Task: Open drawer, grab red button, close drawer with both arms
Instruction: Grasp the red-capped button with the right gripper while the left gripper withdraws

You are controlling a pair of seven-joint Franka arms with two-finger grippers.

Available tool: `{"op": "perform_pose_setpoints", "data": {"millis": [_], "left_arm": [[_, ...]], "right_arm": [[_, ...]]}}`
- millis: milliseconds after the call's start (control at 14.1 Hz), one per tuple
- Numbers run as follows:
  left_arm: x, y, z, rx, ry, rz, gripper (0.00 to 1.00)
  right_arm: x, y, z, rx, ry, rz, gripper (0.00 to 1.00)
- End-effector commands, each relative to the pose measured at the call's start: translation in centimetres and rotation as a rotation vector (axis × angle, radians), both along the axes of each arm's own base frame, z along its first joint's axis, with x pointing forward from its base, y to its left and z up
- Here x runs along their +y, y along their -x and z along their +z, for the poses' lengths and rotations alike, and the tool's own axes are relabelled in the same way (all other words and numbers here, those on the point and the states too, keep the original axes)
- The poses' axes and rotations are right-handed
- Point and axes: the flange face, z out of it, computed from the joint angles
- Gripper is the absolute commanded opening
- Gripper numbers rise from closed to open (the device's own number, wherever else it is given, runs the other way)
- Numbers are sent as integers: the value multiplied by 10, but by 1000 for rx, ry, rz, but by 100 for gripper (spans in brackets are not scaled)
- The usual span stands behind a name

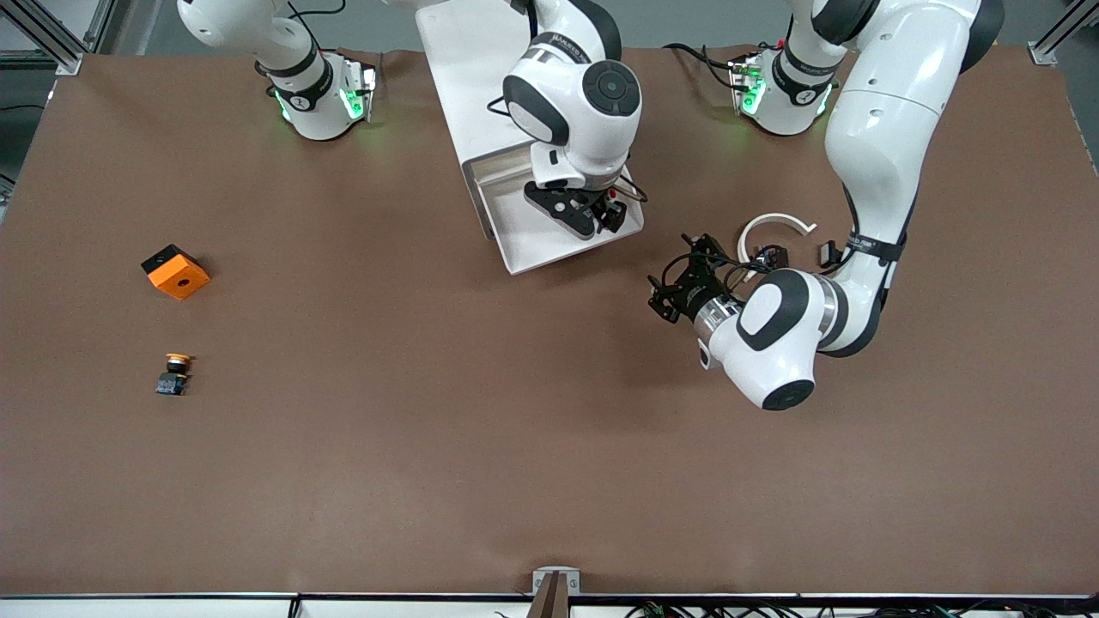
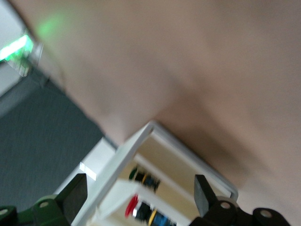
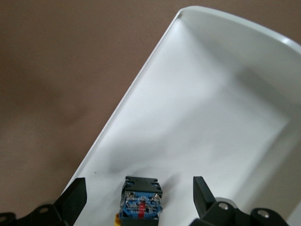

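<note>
Brown table [image 1: 429, 446] w/ both arms at work near the middle. White cabinet [image 1: 481, 77] sits between the two arm bases, its drawer [image 1: 524, 245] pulled out toward the front camera, tray open. Right arm reaches down into the drawer; right gripper [image 1: 592, 216] is low inside the tray, fingers [image 3: 73, 197] spread wide, nothing gripped. The button [image 3: 141, 200] lies on the drawer floor between those fingers, not touched by either; blue base shows in the right wrist view, red cap just visible at the gripper in the front view. Left arm is bent low over the table toward its own end, beside the drawer; left gripper [image 1: 678, 287] hangs just off the drawer's corner, fingers [image 2: 75, 195] apart, holding nothing. Left wrist view looks into the cabinet's open side shelves. Orange cube [image 1: 175, 271] sits toward the right arm's end of the table, and an orange-capped button [image 1: 174, 373] nearer the front camera than the cube, well apart from the drawer.
</note>
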Motion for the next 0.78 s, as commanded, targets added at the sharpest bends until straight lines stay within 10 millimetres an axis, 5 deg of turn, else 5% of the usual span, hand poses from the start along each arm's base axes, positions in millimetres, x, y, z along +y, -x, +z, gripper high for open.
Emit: {"op": "perform_pose_setpoints", "data": {"millis": [0, 497, 710], "left_arm": [[-9, -4, 8, -163, 29, -113, 100], [-12, -40, 24, -493, 43, -165, 100], [-14, -49, 31, -566, 54, -173, 100]], "right_arm": [[12, 6, -14, -23, 6, -23, 100], [11, 7, -15, -9, 12, -31, 100], [11, 12, -16, 15, 29, -29, 85]]}}
